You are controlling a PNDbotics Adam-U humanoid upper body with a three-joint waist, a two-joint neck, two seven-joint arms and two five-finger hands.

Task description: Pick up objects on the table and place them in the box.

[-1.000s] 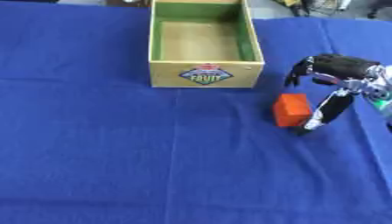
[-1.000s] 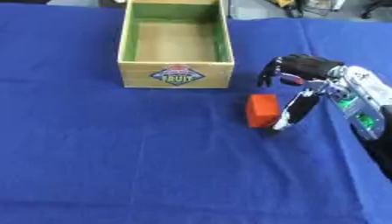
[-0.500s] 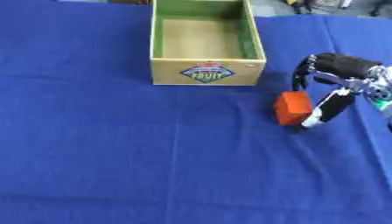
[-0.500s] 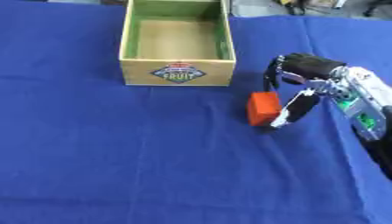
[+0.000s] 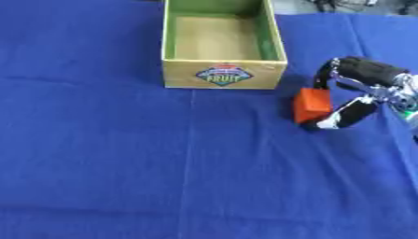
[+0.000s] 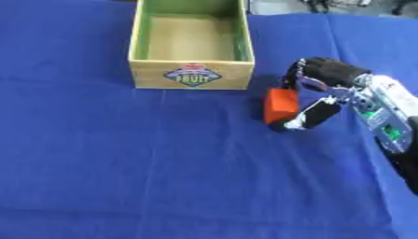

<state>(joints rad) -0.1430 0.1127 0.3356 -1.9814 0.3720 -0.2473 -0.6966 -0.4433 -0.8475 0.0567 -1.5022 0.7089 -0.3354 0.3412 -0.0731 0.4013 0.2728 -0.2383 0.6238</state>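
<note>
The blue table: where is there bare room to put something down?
The blue tablecloth lies bare left of and in front of the wooden box. The box's inside looks empty too. The crowded spot is right of the box, where the right hand curls round the orange block.

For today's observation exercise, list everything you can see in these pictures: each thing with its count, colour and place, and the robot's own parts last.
Box: one, wooden with green inner walls and a fruit label on its front; far middle of the table, nothing visible inside.
Block: one, orange; on the cloth just right of the box's near right corner, apart from the box.
Tablecloth: one, blue; covers the whole table.
Robot hand: one, the right, black and silver; comes in from the right edge, fingers and thumb curled round the block. The left robot hand is not in view.
</note>
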